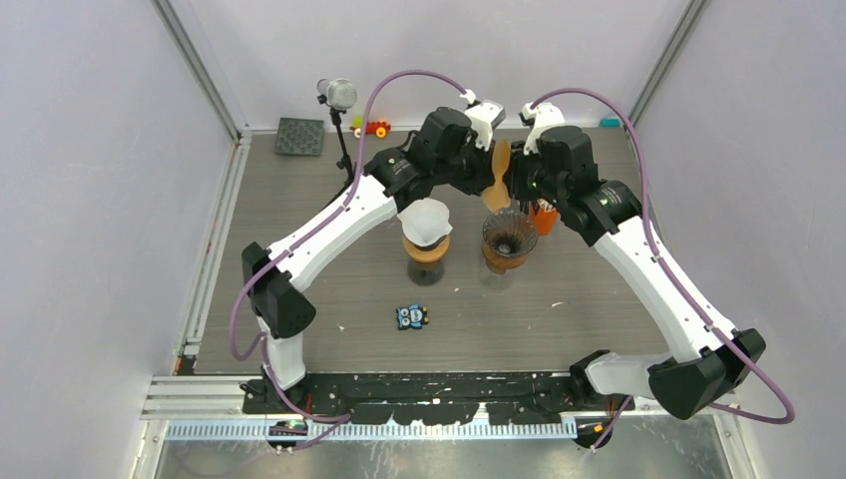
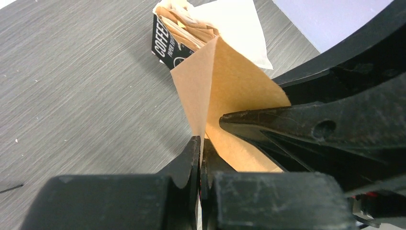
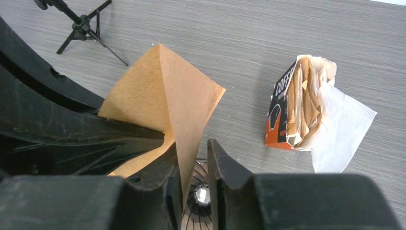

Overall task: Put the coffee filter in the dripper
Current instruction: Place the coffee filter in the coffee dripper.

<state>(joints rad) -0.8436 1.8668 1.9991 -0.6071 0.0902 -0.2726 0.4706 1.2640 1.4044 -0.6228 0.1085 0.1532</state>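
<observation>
The brown coffee filter [image 1: 496, 175] is up in the air just over the empty dripper [image 1: 508, 238], not in it yet, with the left gripper [image 2: 200, 146] pinched tight on one edge and the right gripper [image 3: 194, 146] a little open around another.

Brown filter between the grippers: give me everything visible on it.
The brown filter is tan, unbleached-looking paper, a folded cone with a crimped seam along one edge, partly spread open. It hangs in the air over the dripper. The left gripper pinches one layer shut; the right gripper straddles the other layer, jaws apart. Nothing else touches it.
</observation>
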